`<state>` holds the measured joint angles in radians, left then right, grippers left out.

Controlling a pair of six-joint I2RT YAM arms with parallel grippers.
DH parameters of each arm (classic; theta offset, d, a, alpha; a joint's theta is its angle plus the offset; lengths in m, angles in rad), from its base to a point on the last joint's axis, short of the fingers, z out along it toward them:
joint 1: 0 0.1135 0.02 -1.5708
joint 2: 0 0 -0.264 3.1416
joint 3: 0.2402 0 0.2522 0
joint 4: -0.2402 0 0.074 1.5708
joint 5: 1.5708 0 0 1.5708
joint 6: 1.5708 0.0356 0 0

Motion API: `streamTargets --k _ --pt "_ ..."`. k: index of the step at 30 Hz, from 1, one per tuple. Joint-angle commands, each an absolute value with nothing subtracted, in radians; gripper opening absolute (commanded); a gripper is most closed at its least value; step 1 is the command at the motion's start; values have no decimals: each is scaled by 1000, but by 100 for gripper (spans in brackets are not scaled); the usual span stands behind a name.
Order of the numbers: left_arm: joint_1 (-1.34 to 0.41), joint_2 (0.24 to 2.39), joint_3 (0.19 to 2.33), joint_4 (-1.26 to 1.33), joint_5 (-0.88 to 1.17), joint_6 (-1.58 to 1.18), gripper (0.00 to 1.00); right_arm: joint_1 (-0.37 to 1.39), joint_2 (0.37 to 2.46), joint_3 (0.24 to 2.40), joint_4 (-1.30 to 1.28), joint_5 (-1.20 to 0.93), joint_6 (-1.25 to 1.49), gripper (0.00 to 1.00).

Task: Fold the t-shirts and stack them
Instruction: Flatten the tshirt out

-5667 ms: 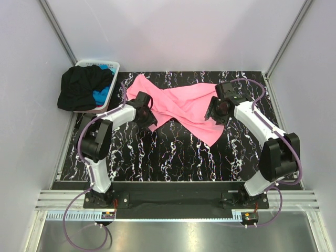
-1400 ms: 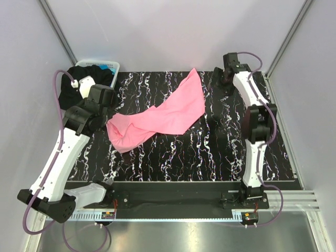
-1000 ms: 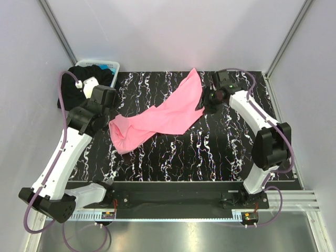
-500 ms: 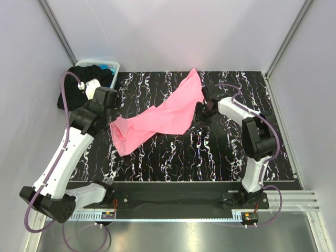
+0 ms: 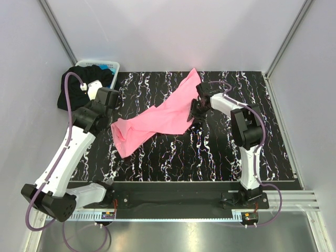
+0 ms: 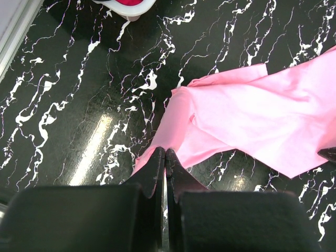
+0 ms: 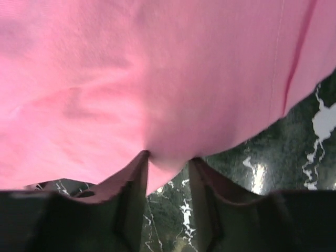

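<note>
The left arm [image 5: 63, 157] rises from the front of the table [image 5: 173, 157] and leans toward the near-left end of the pink shirt [image 5: 163, 113]. At that end the left gripper [image 6: 164, 153] is pressed closed, with only a hairline between its two fingers. A narrow corner of pink cloth runs right down to the tips, so it is pinching the shirt there.

From that corner the pink shirt stretches away as a long, loosely bunched band. It slants from near left to far right across the middle of the black marbled tabletop. Its near-left end is doubled over on itself, and its far end narrows to a point.

The right arm [image 5: 247, 126] reaches in from the right of the pink shirt. The right gripper [image 5: 193, 111] sits at the shirt's right-hand edge, past the middle of the band. In the right wrist view its fingers [image 7: 131, 181] stand a narrow way apart, with a lip of the pink hem hanging into the gap. They are closing but not yet clamping the cloth.

Well beyond the pink shirt's left end, at the far left, stands a white basket [image 5: 114, 66]. A black shirt [image 5: 73, 89] is heaped in it and spills over its left side. A sliver of blue shirt [image 5: 107, 69] shows at the far rim.
</note>
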<state>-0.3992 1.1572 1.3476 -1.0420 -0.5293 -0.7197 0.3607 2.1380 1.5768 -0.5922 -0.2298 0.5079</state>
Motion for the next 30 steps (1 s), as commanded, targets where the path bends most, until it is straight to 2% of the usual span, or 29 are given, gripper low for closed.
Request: streamTargets --k 1,3,4,6,19,23,25,27,28,30 --pt "-394 1166 1358 -997 -528 -730 0 367 2183 1628 -577 -253 494 39" --pt "-396 1169 1364 -996 -528 -730 0 368 2192 1629 -577 -253 497 27" --pt "-394 1169 1368 -996 -529 -730 0 367 2192 1629 -578 -253 497 15" --pt "-394 1172 1371 -997 -534 -729 0 367 2183 1625 -578 -232 500 0" --pt "-394 1177 1368 -996 -526 -724 0 368 1852 1632 -712 -6 454 0" --pt "-396 1174 1370 -997 -525 -719 0 368 1825 1678 -730 23 439 0" --pt "-396 1173 1373 -997 -528 -716 0 370 1876 1753 -727 43 420 0" --pt "-396 1181 1379 -997 -528 -712 0 368 1981 1828 -730 34 394 9" --pt "-396 1186 1387 -997 -526 -709 0 368 2024 1915 -759 20 391 42" --pt "-396 1192 1399 -999 -525 -707 0 370 2136 1998 -807 -23 388 63"
